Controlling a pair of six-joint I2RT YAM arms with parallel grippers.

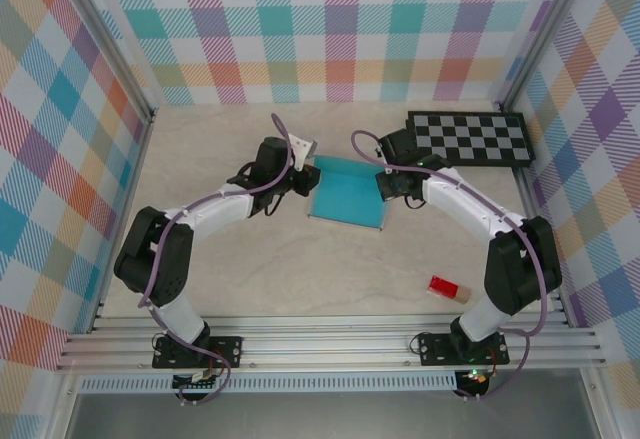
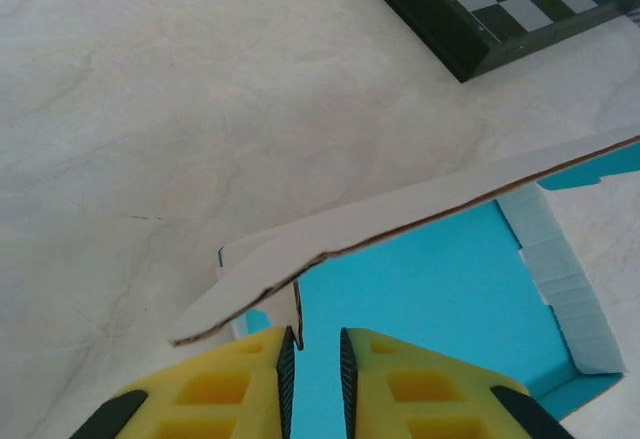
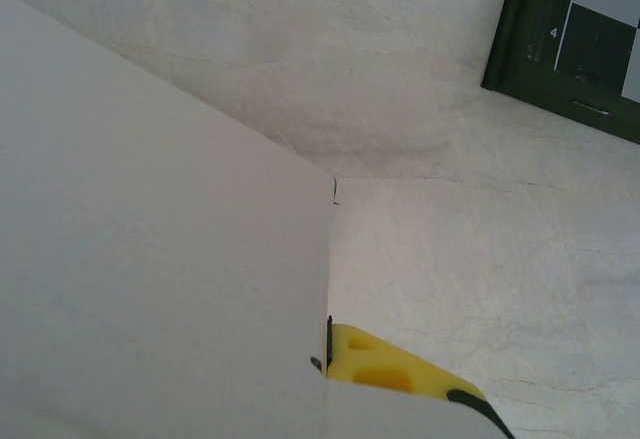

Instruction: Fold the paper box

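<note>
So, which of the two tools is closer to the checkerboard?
The right tool, at the box's right edge, just beside the checkerboard's left end. The left tool is across the box, at its left edge.

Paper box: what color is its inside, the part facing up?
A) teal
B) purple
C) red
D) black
A: in the top view, the paper box shows a teal inner face; the left wrist view shows the same teal, with white on the raised flaps' outer side.

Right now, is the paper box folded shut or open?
Open, partly folded: the paper box has flaps raised beside its exposed teal floor.
</note>
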